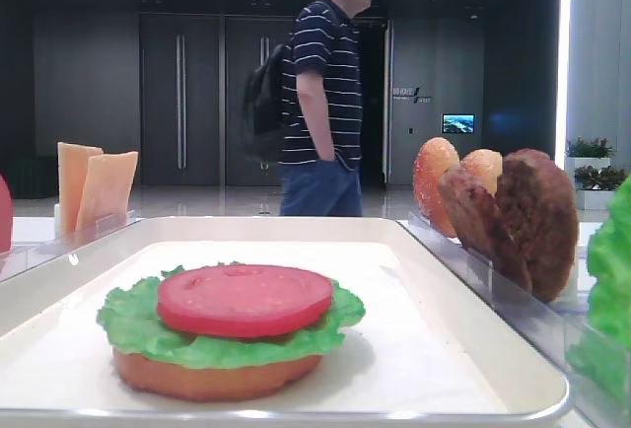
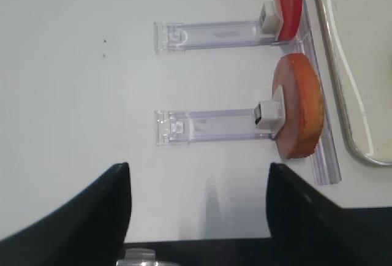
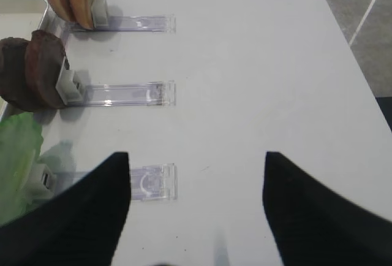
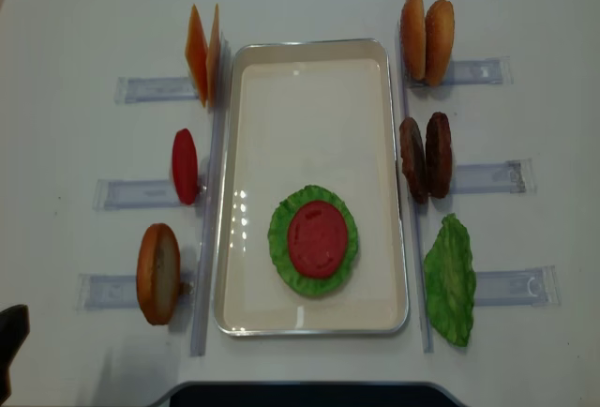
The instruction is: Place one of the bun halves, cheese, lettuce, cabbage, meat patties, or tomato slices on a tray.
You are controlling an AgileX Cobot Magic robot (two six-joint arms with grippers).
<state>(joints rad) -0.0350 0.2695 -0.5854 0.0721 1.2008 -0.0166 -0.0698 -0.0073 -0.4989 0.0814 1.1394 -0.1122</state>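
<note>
We see a tomato slice [image 4: 318, 239] on lettuce [image 4: 313, 240] and bun mid-tray [image 4: 309, 327]; both end effectors [image 2: 199, 180] [image 3: 196, 174] hang spread, empty, over bare tabletop [image 4: 75, 32]; a careless next grab could topple the upright patties [image 4: 425, 156] at the right edge.

- The tomato slice [image 1: 244, 299] looked glossy, smooth plastic.
- The meat patties [image 1: 518, 219] were rough and bumpy.
- The holders [image 3: 125, 94] were clear acrylic.
- The surface [image 4: 75, 32] was matt white.

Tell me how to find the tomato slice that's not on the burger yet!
Start at the white tray. Along its left side stand three holders; the middle one, between the cheese and the bun half, holds the tomato slice. It's the only red disc standing on edge.
</note>
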